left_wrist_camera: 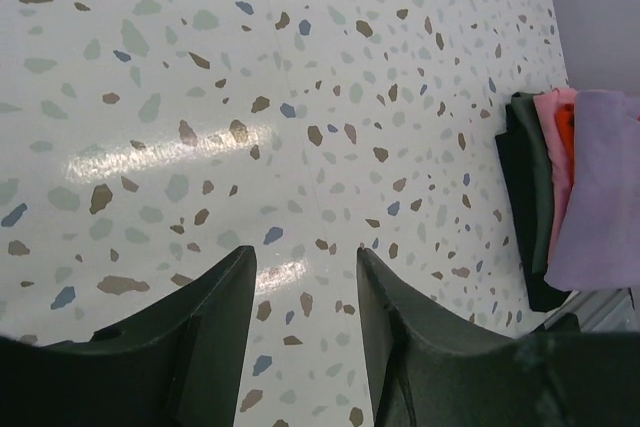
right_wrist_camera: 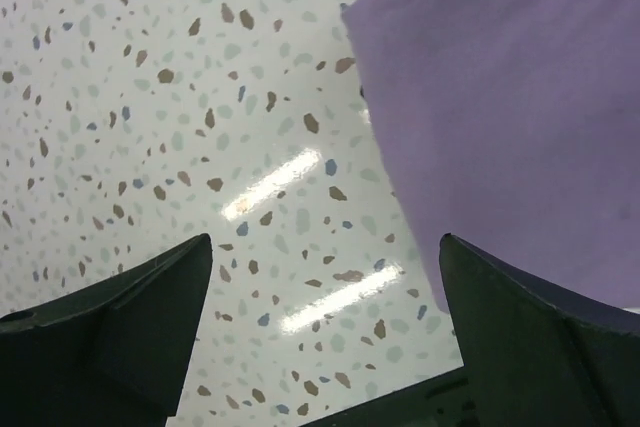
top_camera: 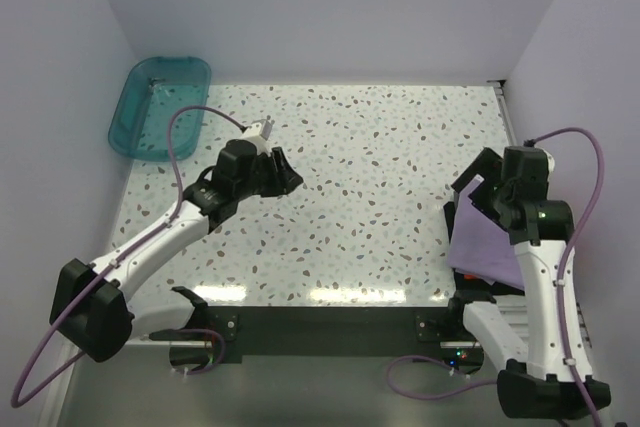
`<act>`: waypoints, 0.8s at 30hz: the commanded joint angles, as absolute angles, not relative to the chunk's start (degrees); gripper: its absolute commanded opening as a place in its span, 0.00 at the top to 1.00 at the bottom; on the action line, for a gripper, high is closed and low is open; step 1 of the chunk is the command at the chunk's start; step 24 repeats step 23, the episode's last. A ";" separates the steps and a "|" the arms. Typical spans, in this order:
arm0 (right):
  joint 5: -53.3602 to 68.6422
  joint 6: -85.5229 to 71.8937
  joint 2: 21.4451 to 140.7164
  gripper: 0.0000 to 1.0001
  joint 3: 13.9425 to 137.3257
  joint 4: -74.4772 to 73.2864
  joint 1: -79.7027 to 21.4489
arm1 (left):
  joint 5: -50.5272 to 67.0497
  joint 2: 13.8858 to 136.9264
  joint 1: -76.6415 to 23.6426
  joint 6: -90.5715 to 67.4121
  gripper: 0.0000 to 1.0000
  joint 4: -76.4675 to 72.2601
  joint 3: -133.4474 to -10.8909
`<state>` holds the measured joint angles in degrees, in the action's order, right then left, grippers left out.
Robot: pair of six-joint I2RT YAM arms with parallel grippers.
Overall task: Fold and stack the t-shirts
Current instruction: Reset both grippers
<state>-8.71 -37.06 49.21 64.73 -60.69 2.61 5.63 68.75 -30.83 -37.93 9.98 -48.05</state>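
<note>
**Lavender t-shirt (top_camera: 483, 242) on top at the right edge, nothing held in either grip**

Teal plastic marked the far left corner, where the tub (top_camera: 160, 107) sat tilted against the wall, half off the speckled table (top_camera: 380, 147). Your left gripper (top_camera: 283, 175) hung over the left-centre of the table, well apart from the tub and from the clothes. In its wrist view the left gripper's fingers (left_wrist_camera: 215, 317) stood apart, with only bare terrazzo showing between them.

On the right, your right gripper (top_camera: 480, 192) hovered at the far end of the pile by the table's right edge. Its fingers (right_wrist_camera: 150, 307) were spread wide and pinched nothing, and the purple cloth lay just beside the right-hand one. You could not tell from these views whether that finger touched the fabric.

The pile itself sat near the front right corner. From the left wrist it showed a dark folded garment (left_wrist_camera: 520, 217) at the bottom and a pink layer (left_wrist_camera: 552, 187) above it. A sliver of the orange-red t-shirt (left_wrist_camera: 565, 137) came next, and the lavender one lay flat over them all.
</note>
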 commanded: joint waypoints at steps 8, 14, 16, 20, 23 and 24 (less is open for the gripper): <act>-21.09 -38.41 61.70 0.01 63.29 -33.34 -31.88 | -2.02 65.66 -31.03 -32.61 0.48 11.16 -49.92; -24.26 -33.58 65.73 0.01 60.11 -22.24 -42.45 | -6.05 63.11 -30.94 -30.41 0.45 12.57 -47.29; -24.78 -32.70 68.97 0.01 61.08 -22.76 -43.77 | -6.76 62.23 -30.94 -30.32 0.44 13.27 -46.32; -24.00 -32.08 70.31 0.01 59.25 -20.31 -44.38 | -6.68 61.26 -30.94 -30.50 0.43 13.27 -45.35; -24.86 -31.82 68.92 0.01 58.10 -16.53 -44.47 | -6.07 61.08 -30.85 -30.67 0.43 13.53 -45.35; -24.86 -31.82 68.92 0.01 58.10 -16.53 -44.47 | -6.07 61.08 -30.85 -30.67 0.43 13.53 -45.35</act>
